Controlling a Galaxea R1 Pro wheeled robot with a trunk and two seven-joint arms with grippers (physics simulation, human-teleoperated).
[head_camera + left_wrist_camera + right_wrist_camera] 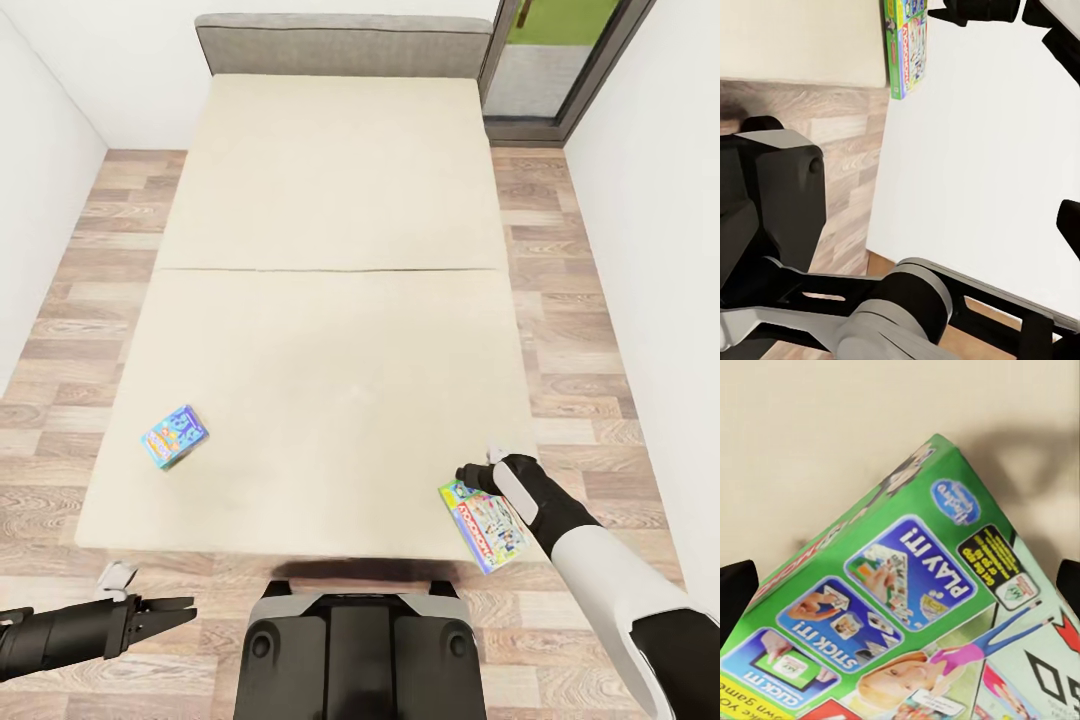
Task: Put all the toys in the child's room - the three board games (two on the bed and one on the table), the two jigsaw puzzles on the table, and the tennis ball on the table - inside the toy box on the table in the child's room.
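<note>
Head view: wide cream mattress bed [330, 300] spans the centre of the frame, wood-plank floor [80, 300] on both sides.

Flat green-and-white lettered card board game box [483, 525] lies at lower right, on the bed's near right corner, one end overhanging the edge. Its long axis runs from upper left to lower right in the frame, near end toward the robot.

Right gripper [478, 470] sits at the box's far end, touching or just short of it (contact not resolved). In the right wrist view the box [907, 622] lies between dark fingertips [735, 592], which are spread either side and not clamped.

Second, smaller blue-and-yellow board game box [174, 436] lies tilted at lower left on the bed.

Left gripper [165, 610] hovers over the floor, fingers apart, nothing held.

Judgement: right arm is nearer; its next move is closing across the short axis.
</note>
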